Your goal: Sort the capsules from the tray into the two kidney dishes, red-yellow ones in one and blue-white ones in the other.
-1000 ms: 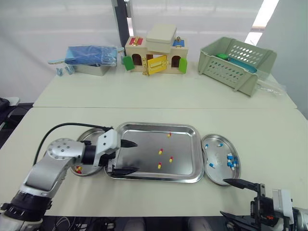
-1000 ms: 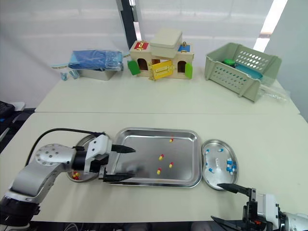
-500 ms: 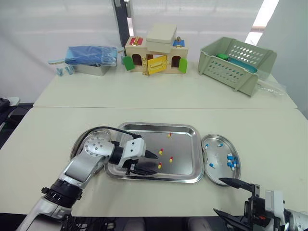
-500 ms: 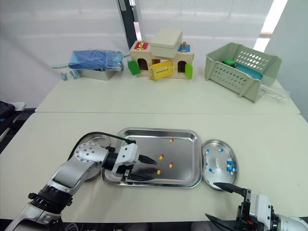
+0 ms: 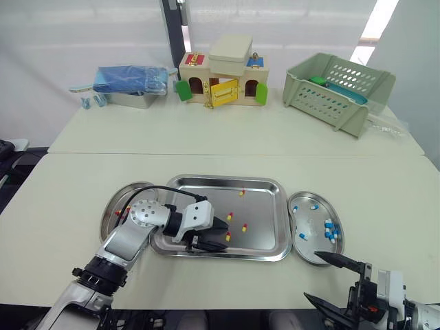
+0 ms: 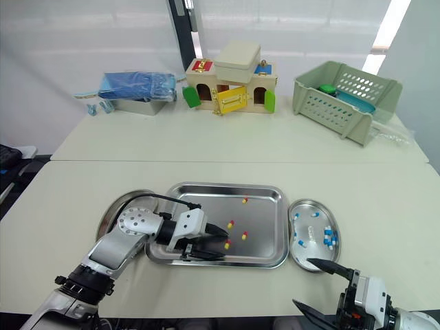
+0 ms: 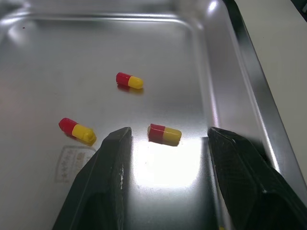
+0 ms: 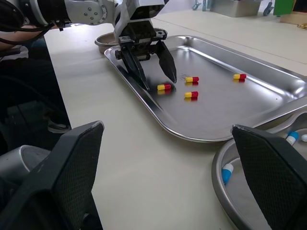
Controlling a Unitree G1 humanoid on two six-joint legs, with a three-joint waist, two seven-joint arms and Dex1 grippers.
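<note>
We have slid our left claw (image 7: pixel 165 130) rightward over the tray (image 7: pixel 249 96); it stands apart astride a red-yellow capsule (image 7: pixel 164 134), ready to pinch. Our right claw (image 5: pixel 320 277) waits spread, near right.

Head stereo pair looks forward and down from above the cream table (image 5: pixel 385 185) — both eyes share the whole scene, rectangular shiny steel tray (image 5: pixel 265 210) at centre. Left wrist camera sits very close over the tray floor, facing a red-yellow capsule (image 7: pixel 164 134). Right wrist camera looks low across the table toward the tray — same capsule shared.
</note>
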